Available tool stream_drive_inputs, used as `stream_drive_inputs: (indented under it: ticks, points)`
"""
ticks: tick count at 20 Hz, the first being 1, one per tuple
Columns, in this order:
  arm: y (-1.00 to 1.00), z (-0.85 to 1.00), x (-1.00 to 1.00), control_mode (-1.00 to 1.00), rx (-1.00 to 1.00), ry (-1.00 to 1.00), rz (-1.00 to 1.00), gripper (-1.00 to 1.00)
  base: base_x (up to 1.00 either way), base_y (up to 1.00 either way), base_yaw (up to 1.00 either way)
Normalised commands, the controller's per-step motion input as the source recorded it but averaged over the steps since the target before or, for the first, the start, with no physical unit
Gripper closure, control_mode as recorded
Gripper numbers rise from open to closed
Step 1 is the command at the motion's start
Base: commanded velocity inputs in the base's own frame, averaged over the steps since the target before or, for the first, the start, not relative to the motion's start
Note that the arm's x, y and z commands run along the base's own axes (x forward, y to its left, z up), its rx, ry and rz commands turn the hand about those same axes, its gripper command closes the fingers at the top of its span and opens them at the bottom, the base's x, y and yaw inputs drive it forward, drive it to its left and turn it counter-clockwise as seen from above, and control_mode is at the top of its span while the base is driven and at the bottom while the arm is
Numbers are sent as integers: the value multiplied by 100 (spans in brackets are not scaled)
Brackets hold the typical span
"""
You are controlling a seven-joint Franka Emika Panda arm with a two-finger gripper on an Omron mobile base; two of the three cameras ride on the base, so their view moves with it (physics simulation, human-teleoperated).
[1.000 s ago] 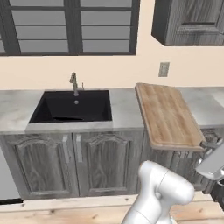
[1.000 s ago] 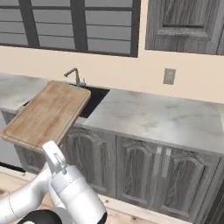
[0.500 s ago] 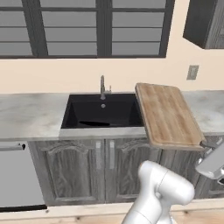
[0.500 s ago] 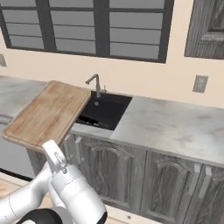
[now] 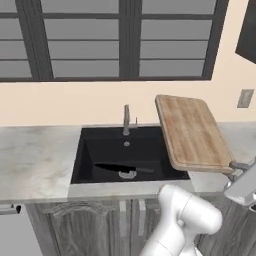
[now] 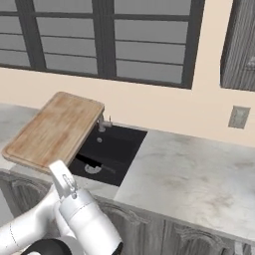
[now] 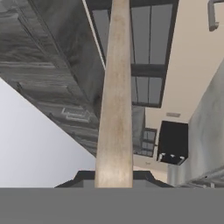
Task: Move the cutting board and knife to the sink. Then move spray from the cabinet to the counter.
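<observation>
My gripper is shut on the near edge of the cutting board, a light-brown wooden slab held in the air, tilted, over the right rim of the black sink. From the right, the cutting board hangs over the sink's left side above the gripper. The hand view looks along the board's thin edge. The black knife lies on the sink's floor, also visible as the knife. The dark cabinet hangs at the upper right. The spray is out of view.
A faucet stands behind the sink. The marbled counter runs left of the basin, and the counter continues right of it. A wall outlet sits under the cabinet. Windows fill the wall above. Arched lower cabinet doors face me.
The whole scene has slid rightward in both base views as the base drove left; the sink is now in front. The board stays in the gripper.
</observation>
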Motion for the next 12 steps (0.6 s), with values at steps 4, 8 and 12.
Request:
stream_drive_inputs:
  ticks: [4, 8, 12]
  points:
    - [0, 0, 0, 100, 0, 0, 0, 100, 98, 61, 0]
    - [0, 0, 0, 100, 0, 0, 0, 100, 92, 47, -1]
    - [0, 0, 0, 100, 0, 0, 0, 100, 96, 28, -21]
